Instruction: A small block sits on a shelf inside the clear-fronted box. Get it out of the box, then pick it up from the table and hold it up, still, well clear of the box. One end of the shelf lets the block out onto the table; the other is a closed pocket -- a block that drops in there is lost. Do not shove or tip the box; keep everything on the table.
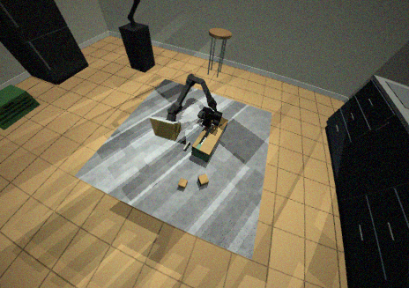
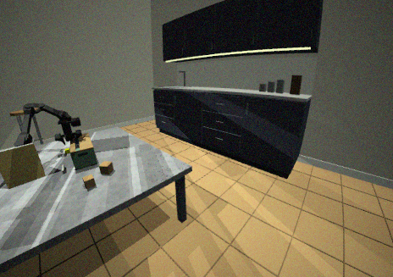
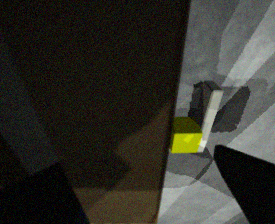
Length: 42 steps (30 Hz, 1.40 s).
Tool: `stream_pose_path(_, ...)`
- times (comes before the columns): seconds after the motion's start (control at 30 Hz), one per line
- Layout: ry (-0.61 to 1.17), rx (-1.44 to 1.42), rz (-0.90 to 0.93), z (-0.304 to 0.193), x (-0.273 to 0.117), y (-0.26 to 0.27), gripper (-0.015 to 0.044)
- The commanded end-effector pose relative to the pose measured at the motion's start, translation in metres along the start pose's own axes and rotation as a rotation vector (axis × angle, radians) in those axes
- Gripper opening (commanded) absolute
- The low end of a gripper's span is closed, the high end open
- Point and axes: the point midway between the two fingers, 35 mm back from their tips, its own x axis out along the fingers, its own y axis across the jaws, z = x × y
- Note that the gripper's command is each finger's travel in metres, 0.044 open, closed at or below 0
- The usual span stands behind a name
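The box has a tan top and a green end; its dark side fills the left of the wrist view. A small yellow block shows outside the box, right beside its edge; whether it rests flat on the table is hard to tell. I cannot make it out in the top view. My gripper is open and empty, at the box's far part. In the wrist view one finger is over the box side and the other is over the table, to the right of the block.
A thin whitish piece stands near the block. Two tan cubes, one and another, lie in front of the box. A tan panel stands to the left.
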Motion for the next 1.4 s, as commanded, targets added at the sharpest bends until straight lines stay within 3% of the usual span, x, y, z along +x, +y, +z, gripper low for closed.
stream_pose_path(0.0, -0.003, -0.003, 0.008, -0.005, -0.015, 0.002, 0.04)
stream_pose_path(0.17, -0.003, 0.0, 0.005, -0.015, -0.057, 0.001, 0.04)
stream_pose_path(0.37, 0.0, -0.004, 0.016, -0.016, -0.055, 0.002, 0.04)
stream_pose_path(0.43, -0.037, -0.088, 0.044, -0.015, -0.061, 0.004, 0.0348)
stream_pose_path(0.53, -0.1, -0.433, 0.048, -0.019, -0.062, 0.002, 0.0285)
stream_pose_path(1.03, -0.314, -2.205, -0.186, -0.043, -0.051, -0.019, 0.0285)
stream_pose_path(1.37, -0.376, -2.901, -0.394, -0.053, -0.049, -0.027, 0.0285)
